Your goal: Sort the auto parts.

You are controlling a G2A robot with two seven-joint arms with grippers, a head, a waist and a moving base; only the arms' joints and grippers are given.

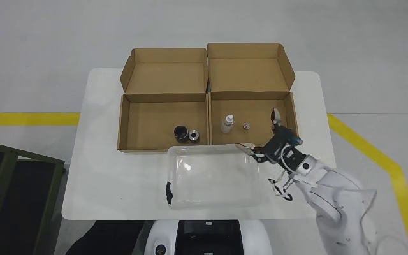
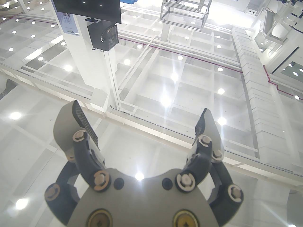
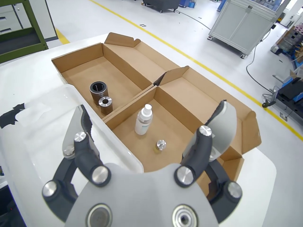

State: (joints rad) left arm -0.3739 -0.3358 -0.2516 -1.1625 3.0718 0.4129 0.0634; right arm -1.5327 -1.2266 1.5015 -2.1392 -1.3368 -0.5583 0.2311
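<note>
What worries me: in the left brown cardboard box, the black ribbed metal cylinder and the silver-topped dark cylinder stand close together, so grabbing one could knock the other. In the right brown cardboard box, the upright white plastic spray bottle looks easy to tip. My left gripper points at the ceiling, spread wide and empty. My right gripper hangs over that box's near wall, spread wide, touching nothing.

Four parts, two boxes, one tray
</note>
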